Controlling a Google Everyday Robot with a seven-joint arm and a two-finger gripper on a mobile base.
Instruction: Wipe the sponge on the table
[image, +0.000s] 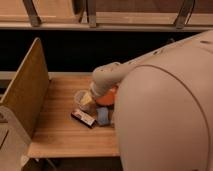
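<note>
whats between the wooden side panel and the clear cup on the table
Only bare table lies between the side panel and the cup, as the camera view shows. The pincer sits at the cup, below the arm's end.

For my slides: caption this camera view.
Arm bends over the table, gripper low beside a clear cup, dark packet and blue block.

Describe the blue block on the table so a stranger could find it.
On the wide light-brown wooden table, small items cluster around the robot's gripper, beside the white arm. The blue rectangular block lies at the cluster's front, right of a dark flat packet; nothing else there is blue.
</note>
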